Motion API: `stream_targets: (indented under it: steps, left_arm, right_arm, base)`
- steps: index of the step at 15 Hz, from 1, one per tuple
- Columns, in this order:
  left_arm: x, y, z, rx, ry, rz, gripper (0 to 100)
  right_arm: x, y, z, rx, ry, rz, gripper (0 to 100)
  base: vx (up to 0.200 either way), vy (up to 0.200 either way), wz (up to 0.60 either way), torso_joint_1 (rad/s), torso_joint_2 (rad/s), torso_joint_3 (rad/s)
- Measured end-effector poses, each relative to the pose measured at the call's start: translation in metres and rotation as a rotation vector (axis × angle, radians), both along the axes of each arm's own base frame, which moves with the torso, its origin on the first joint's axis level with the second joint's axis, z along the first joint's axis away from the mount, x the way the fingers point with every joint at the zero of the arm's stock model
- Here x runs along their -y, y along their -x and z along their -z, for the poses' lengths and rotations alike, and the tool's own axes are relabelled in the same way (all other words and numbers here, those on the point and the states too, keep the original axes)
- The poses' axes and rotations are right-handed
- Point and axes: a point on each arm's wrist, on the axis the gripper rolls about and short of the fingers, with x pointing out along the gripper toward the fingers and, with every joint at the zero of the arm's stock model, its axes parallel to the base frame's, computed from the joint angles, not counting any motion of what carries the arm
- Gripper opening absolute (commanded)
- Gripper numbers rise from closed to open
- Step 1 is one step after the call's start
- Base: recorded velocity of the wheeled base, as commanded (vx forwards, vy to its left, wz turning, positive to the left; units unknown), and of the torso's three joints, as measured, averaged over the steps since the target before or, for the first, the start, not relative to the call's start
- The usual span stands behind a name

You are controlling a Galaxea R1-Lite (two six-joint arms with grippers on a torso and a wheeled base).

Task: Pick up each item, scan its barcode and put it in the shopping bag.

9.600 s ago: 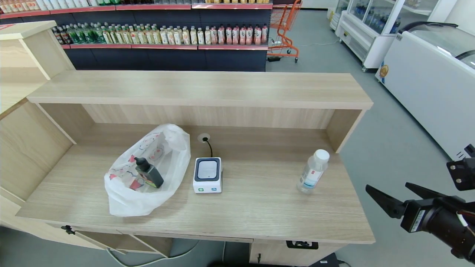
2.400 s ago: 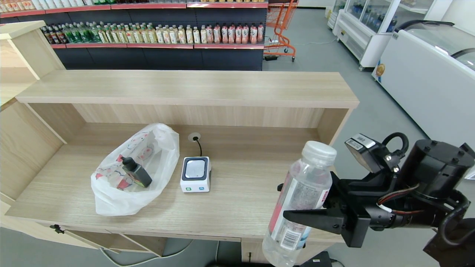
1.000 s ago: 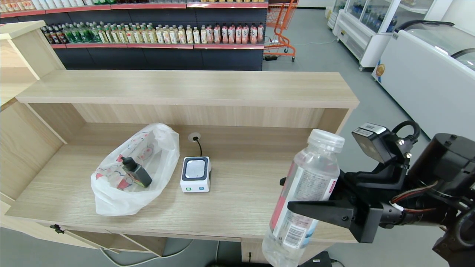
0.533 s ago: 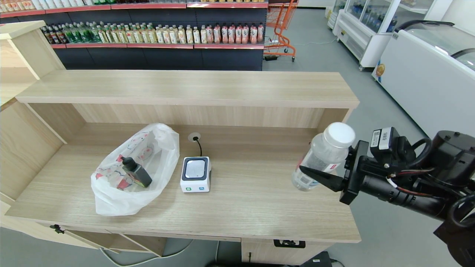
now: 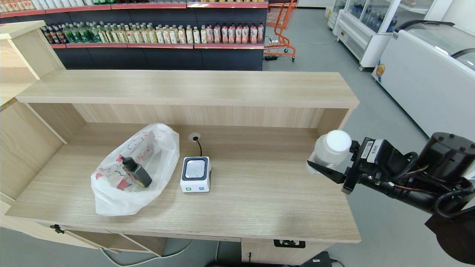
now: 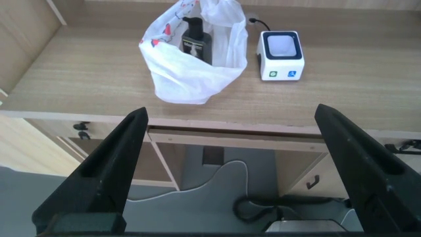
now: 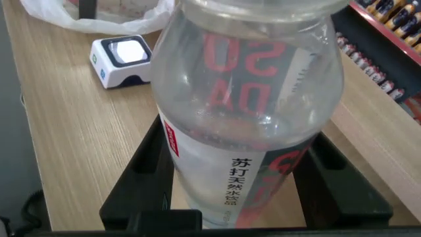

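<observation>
Bottle (image 5: 329,150) of clear water is clamped in the right gripper (image 5: 322,160) at the right end of the counter (image 5: 259,200). The shopping bag (image 5: 122,200) lies to the left with a dark bottle (image 5: 137,172) inside, and the scanner (image 5: 195,173) stands just right of it. From the left wrist, the left gripper (image 6: 231,118) hangs wide apart and empty near the counter's near edge. From the right wrist, black fingers (image 7: 145,171) press both sides of the bottle.

Clear, white-capped water bottle (image 5: 328,150) held aloft at the robot's right. You see the white scanner (image 5: 195,174) just beside the open shopping bag (image 5: 122,196), which contains a dark bottle (image 5: 136,172).
</observation>
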Motion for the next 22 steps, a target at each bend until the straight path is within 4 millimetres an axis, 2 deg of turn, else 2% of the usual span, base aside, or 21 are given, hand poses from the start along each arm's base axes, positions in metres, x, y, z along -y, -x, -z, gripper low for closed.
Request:
stream_targets:
  steps: [5, 9, 11, 13, 16, 22]
  left_arm:
    - [0.0, 0.0, 0.0, 0.0, 0.0, 0.0, 100]
    - [0.0, 0.0, 0.0, 0.0, 0.0, 0.0, 100]
    - [0.0, 0.0, 0.0, 0.0, 0.0, 0.0, 100]
    - [0.0, 0.0, 0.0, 0.0, 0.0, 0.0, 100]
    - [0.0, 0.0, 0.0, 0.0, 0.0, -0.001, 100]
    - [0.0, 0.0, 0.0, 0.0, 0.0, 0.0, 100]
  right_arm:
    - [0.015, 0.001, 0.001, 0.035, 0.001, 0.06, 0]
    - [0.025, 0.001, 0.009, -0.037, 0.006, 0.083, 0]
    - [0.029, -0.001, 0.005, -0.009, -0.004, 0.096, 0]
    - [0.029, -0.008, 0.0, 0.069, -0.022, 0.096, 0]
    - [0.026, -0.022, 0.003, 0.09, -0.019, 0.053, 0]
    - [0.023, -0.028, 0.007, 0.083, -0.015, 0.025, 0]
  base:
    - [0.0, 0.0, 0.0, 0.0, 0.0, 0.0]
    - [0.0, 0.0, 0.0, 0.0, 0.0, 0.0]
    - [0.0, 0.0, 0.0, 0.0, 0.0, 0.0]
    - [0.0, 0.0, 0.0, 0.0, 0.0, 0.0]
    - [0.0, 0.0, 0.0, 0.0, 0.0, 0.0]
    - [0.0, 0.0, 0.0, 0.0, 0.0, 0.0]
